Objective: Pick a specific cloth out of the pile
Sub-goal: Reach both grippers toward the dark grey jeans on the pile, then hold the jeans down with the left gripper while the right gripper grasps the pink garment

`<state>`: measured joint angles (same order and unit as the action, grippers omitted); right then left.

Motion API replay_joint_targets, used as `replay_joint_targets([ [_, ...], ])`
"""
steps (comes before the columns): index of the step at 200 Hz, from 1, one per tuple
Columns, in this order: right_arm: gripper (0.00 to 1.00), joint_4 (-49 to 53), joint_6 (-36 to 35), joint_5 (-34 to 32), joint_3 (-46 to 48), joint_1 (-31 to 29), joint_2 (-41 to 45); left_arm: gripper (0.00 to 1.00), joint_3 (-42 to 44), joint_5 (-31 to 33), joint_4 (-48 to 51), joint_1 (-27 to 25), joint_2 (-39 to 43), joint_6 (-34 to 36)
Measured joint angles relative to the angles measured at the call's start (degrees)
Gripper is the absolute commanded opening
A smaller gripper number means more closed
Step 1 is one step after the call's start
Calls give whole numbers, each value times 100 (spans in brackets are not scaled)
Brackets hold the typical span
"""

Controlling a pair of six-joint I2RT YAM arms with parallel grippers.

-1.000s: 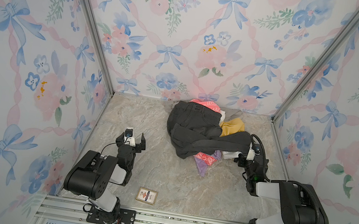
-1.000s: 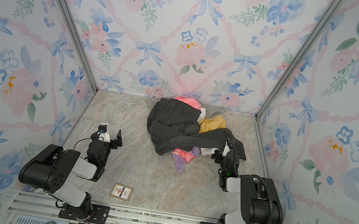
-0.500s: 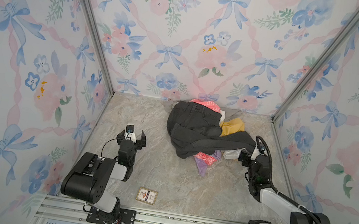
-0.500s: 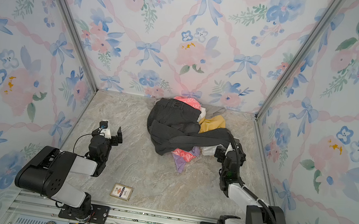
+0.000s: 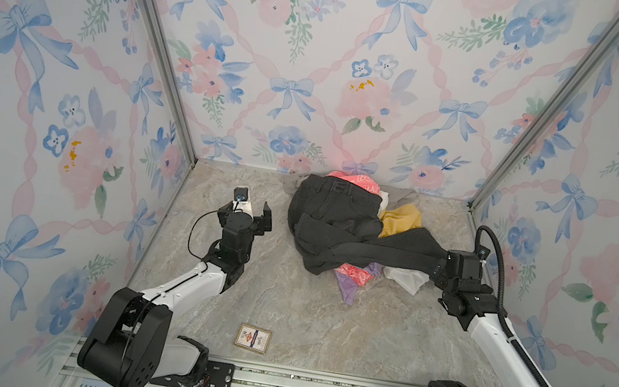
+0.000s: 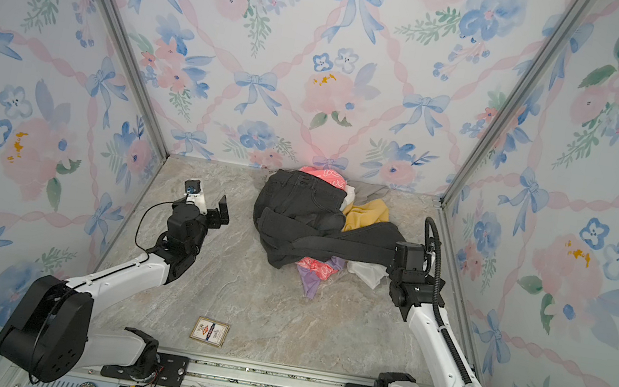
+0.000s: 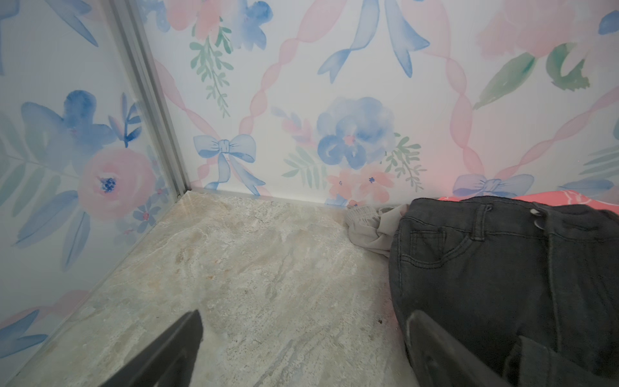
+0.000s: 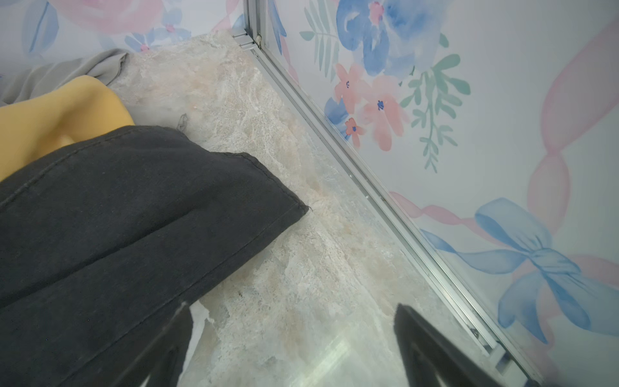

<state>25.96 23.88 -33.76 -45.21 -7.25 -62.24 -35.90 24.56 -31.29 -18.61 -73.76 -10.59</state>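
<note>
Top views: the pile (image 5: 356, 231) lies at the back of the floor (image 5: 282, 304), mid-width. The cloth (image 5: 358, 180) shows at the pile's rear edge and again at its near edge (image 6: 313, 266), under the black jeans (image 5: 330, 210). Left gripper (image 5: 254, 206) is apart from the pile, jaws wide, empty. Right gripper (image 5: 459, 260) is at the end of a jeans leg

Left wrist: left gripper (image 7: 301, 351) is spread over bare floor; the cloth (image 7: 562, 198) is a coral strip behind the jeans (image 7: 502, 268)

Right wrist: right gripper (image 8: 294, 351) has its jaws wide with nothing between; the jeans leg (image 8: 134, 217) is just beside one finger (image 8: 160, 348)
</note>
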Motion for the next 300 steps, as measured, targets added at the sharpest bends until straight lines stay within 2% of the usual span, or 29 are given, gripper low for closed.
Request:
replay_joint_targets([
  [37, 97, 957, 114, 501, -404, 72, -59, 98, -105, -369, 514, -393, 2, 7],
  [68, 97, 1307, 149, 942, -584, 116, 114, 98, -260, -997, 789, -664, 24, 46],
  [119, 100, 1375, 144, 1513, -1005, 118, 227, 98, -787, -2240, 1220, -1047, 15, 48],
  [164, 100, 1379, 52, 1733, -1416, -9, 203, 98, -1069, -2962, 1626, -1397, -118, 144],
  [211, 100, 1370, -195, 1880, -1998, -273, -138, 98, -1078, -3195, 1928, -1626, -118, 339],
  [300, 97, 1366, -728, 1834, -2514, -1113, -767, 98, -1117, -3121, 2074, -1670, -120, 505],
])
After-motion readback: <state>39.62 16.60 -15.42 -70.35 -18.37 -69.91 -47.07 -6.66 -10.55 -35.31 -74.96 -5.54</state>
